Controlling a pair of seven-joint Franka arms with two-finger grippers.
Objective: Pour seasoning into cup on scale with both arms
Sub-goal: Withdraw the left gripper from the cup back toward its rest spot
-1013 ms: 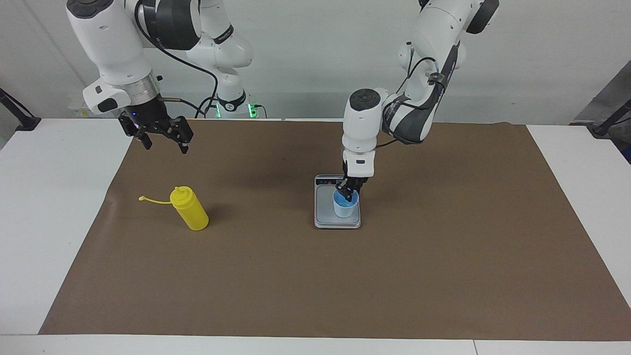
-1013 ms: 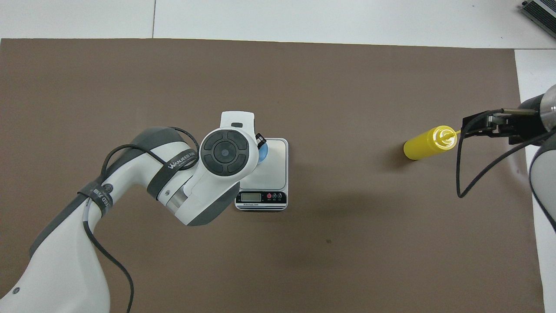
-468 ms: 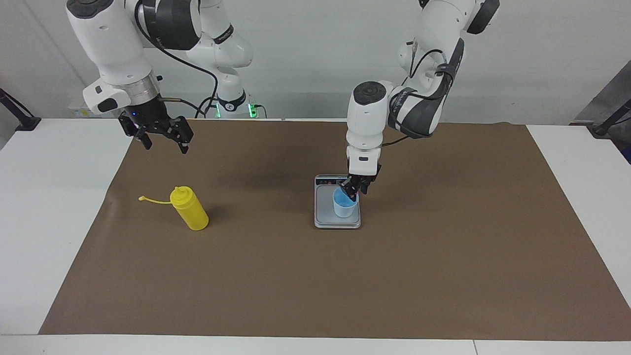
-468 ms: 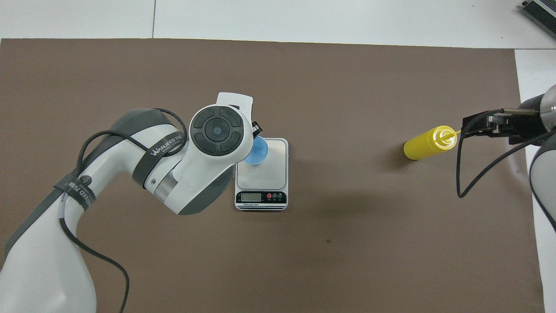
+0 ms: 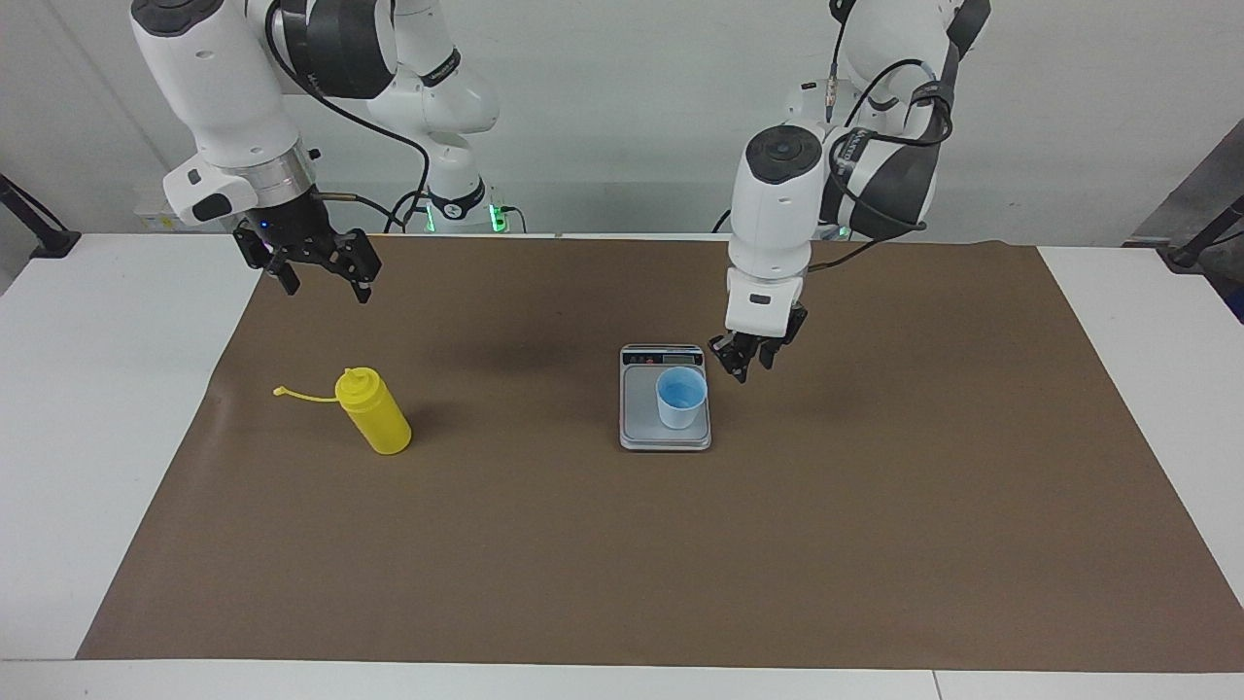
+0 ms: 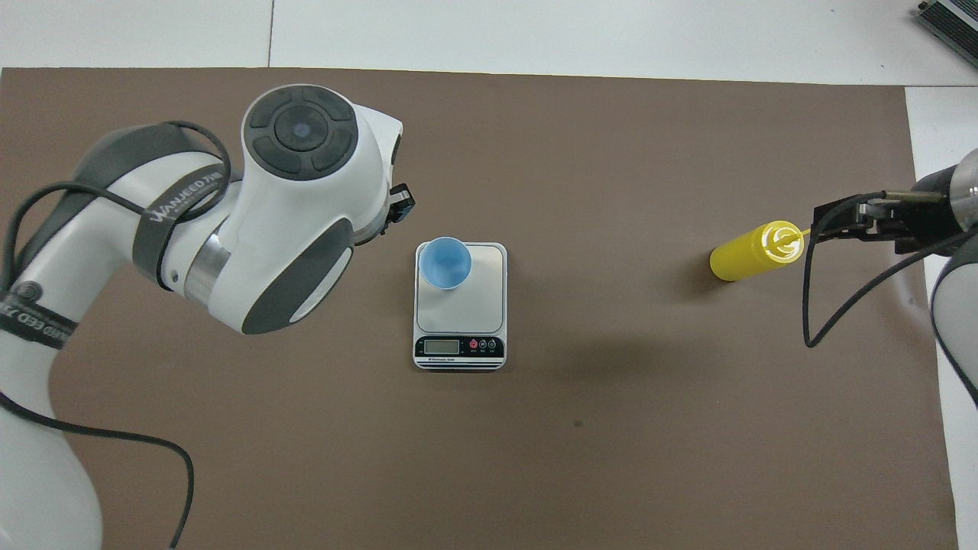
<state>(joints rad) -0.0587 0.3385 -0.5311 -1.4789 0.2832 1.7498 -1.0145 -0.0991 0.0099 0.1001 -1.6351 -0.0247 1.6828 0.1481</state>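
A brown paper sheet [image 5: 622, 544] covers most of the white worktop [image 5: 87, 408], smooth and matte, with faint creases near the right arm's end. In the middle of it lies the scale [image 5: 666, 428], a flat rounded rectangle with a silvery plate and a dark display strip on the edge nearest the robots. The cup [image 5: 680, 398], small, tapered, pale blue and opaque, stands upright on the plate, on the part farther from the robots and toward the left arm's end.

The left gripper [image 5: 746, 356] hangs above the paper just beside the scale, toward the left arm's end, clear of the cup; its fingers are slightly parted and hold nothing. In the overhead view the bulky white wrist hides most of it.

The bottle [image 5: 374, 411], a smooth yellow plastic cylinder with a nozzle top, stands on the paper well apart from the scale, toward the right arm's end, its thin cap strap [image 5: 303, 395] trailing outward. The right gripper [image 5: 319, 274] hovers high above the paper beside the bottle, fingers spread wide and empty. Nothing lies between bottle and scale.
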